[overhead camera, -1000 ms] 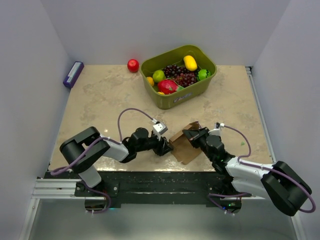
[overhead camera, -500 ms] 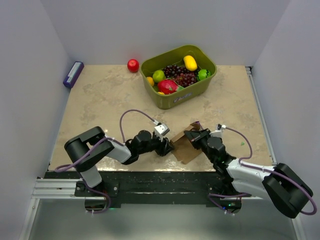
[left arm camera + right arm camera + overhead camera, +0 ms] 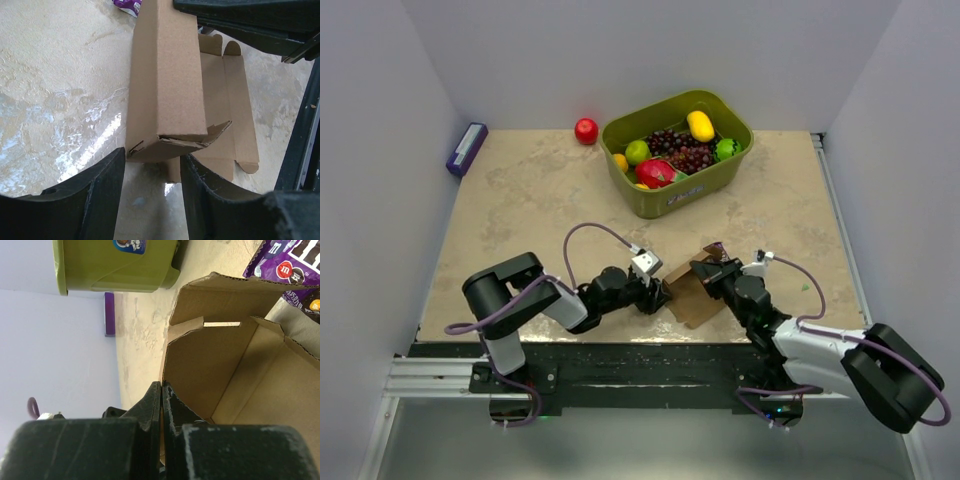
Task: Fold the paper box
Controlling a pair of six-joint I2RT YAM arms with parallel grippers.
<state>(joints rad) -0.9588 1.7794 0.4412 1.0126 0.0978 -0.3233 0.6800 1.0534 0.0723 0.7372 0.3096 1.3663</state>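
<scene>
Table [image 3: 520, 200]: paper box [image 3: 165, 90] near front edge; right end effector [image 3: 161, 388] pinches wall, left end effector [image 3: 150, 167] released.

You had even, diffuse overhead light in the top view, and shadows were faint. In the left wrist view, white glare streaked the glossy table [image 3: 50, 75] beside the sharply focused paper box [image 3: 165, 90], while the left fingers [image 3: 100, 200] were soft. In the right wrist view, the right fingers [image 3: 150, 410] were blurred.
</scene>
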